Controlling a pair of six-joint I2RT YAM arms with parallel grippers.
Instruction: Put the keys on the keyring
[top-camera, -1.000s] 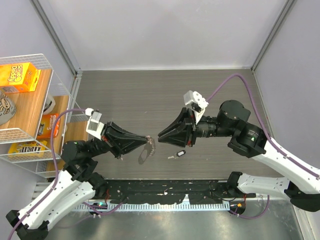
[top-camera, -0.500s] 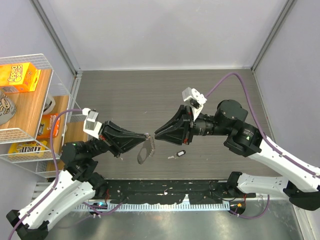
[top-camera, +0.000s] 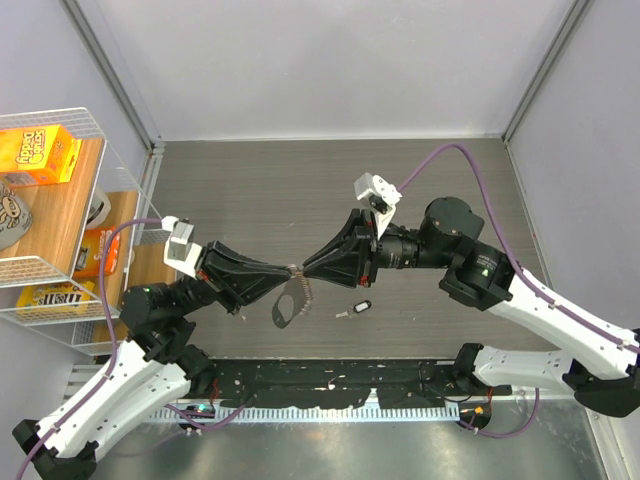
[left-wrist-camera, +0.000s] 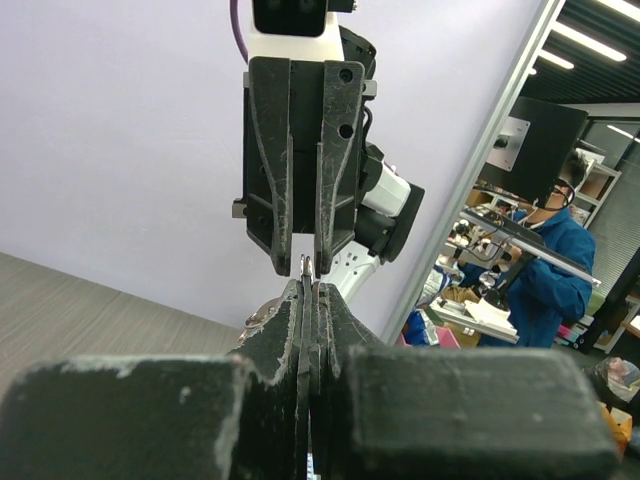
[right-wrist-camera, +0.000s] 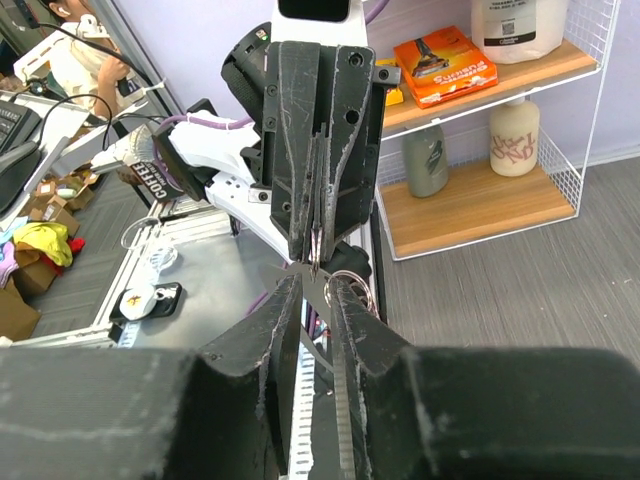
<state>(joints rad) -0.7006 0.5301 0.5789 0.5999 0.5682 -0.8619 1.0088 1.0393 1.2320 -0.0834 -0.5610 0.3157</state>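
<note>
Seen from above, the keyring (top-camera: 302, 288) hung between the left gripper (top-camera: 291, 270) and right gripper (top-camera: 305, 268), and the black-headed key lay on the table. Fingers hid part of the keyring. The shelf (top-camera: 70, 215) ran off the left edge.

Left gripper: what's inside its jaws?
Left gripper is shut on the keyring; links hang out past the tips. The pinched part is hidden by the fingers.

both the left gripper (top-camera: 290, 270) and the right gripper (top-camera: 306, 268) are black, on white arms (top-camera: 560, 320) with purple cables (top-camera: 450, 160). glittery silver keyring (top-camera: 302, 291); a silver key (right-wrist-camera: 314, 285); a second key (top-camera: 360, 307) has a black head. worktop (top-camera: 250, 190) dark grey, wood-grained. orange box (top-camera: 38, 153).
</note>
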